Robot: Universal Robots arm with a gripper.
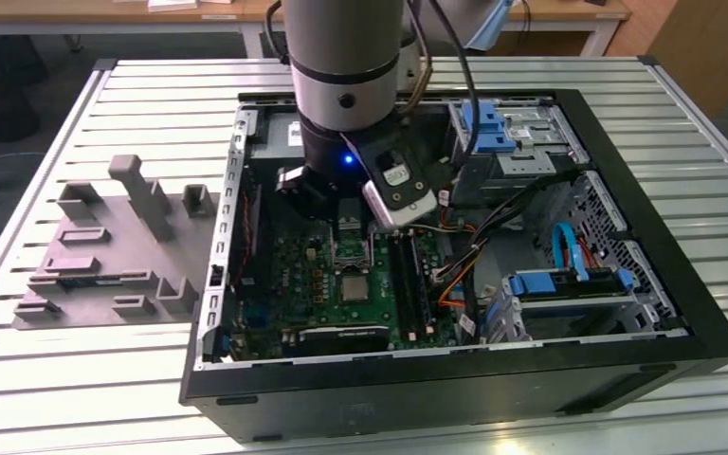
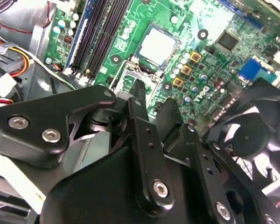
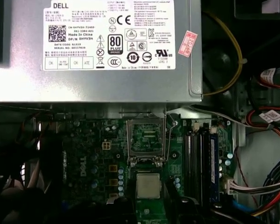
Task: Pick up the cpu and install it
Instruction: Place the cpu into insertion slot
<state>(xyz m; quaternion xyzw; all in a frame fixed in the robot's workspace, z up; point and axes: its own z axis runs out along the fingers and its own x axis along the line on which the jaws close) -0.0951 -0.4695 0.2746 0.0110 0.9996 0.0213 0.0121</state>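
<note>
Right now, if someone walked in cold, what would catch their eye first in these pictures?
The open computer case on the slatted table, with the robot arm reaching down into it. In the first wrist view, the silvery cpu lies on the green motherboard in the open socket.

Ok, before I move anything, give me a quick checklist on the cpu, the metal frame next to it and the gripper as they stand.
1. cpu free of the gripper, lying flat on the motherboard: ok.
2. Metal frame beside the cpu open, nothing across it: ok.
3. Gripper over the board close to the frame, in the second wrist view: ok.
4. cpu fully seated in its socket: cannot tell.
5. Cables lying away from the cpu: ok.
</note>
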